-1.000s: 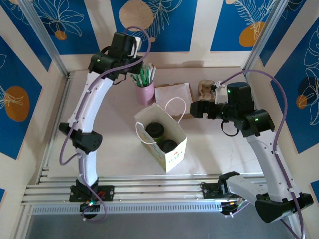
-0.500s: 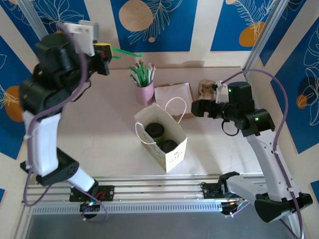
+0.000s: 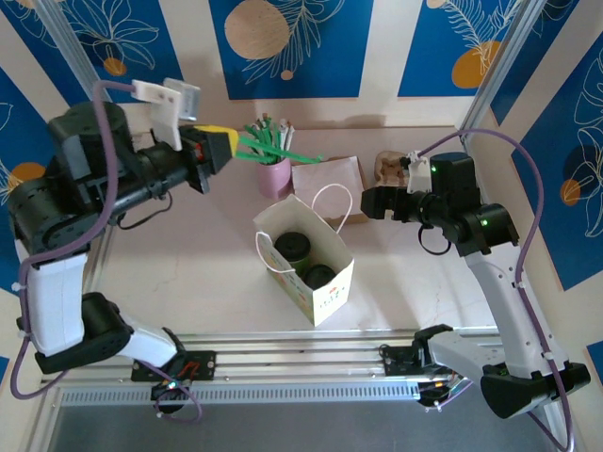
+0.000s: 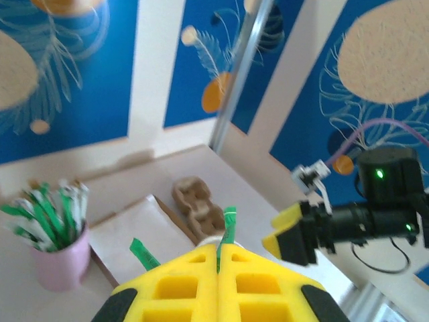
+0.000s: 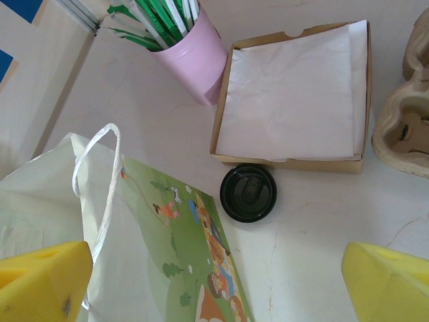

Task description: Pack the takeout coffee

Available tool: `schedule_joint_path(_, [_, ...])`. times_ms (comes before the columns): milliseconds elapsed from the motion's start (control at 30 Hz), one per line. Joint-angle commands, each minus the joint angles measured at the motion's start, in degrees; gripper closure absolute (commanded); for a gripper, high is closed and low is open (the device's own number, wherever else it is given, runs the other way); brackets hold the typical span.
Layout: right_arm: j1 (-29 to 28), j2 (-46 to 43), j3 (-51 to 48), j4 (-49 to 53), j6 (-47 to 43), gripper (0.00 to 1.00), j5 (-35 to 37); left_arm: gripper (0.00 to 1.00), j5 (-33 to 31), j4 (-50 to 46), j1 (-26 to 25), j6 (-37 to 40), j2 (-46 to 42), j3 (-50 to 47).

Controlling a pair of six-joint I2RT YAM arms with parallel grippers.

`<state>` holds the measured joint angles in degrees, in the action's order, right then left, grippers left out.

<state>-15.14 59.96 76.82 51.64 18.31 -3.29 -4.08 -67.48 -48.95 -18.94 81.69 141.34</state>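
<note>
Bright, even light; soft shadows on surface below right tool. Left wrist view hazy, blurred beyond left tool.

A pale, faintly marbled tabletop takes up the middle of the top view. Behind it and at both sides stand cream walls set with blue panels that bear white leaf outlines and tan and orange discs. Slanting aluminium posts rise at the upper corners. Aluminium rails run along the lower edge, with a grey strip beneath. The light is soft and even.
</note>
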Motion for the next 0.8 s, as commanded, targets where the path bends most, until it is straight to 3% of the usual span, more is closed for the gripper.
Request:
schedule_joint_path(0, [0.18, 0.13, 1.23, -0.22, 0.07, 0.04, -1.32, 1.0, 2.29, -1.87, -1.98, -3.64, -3.35, -2.79])
schedule_joint_path(233, [0.28, -0.07, 1.14, -0.09, -0.07, 0.05, -1.7, 1.0, 6.27, -4.91, -2.11, -6.6, -6.52, -8.59])
schedule_joint_path(400, [0.03, -0.02, 0.8, -0.64, 0.53, 0.05, -2.49, 1.0, 9.93, 0.15, -2.29, -9.14, -9.29, -18.91])
schedule_joint_path(767, [-0.99, -0.38, -0.91, -0.89, 0.78, 0.05, -2.75, 1.0, 8.38, 3.91, -2.74, -10.17, -10.33, -29.43])
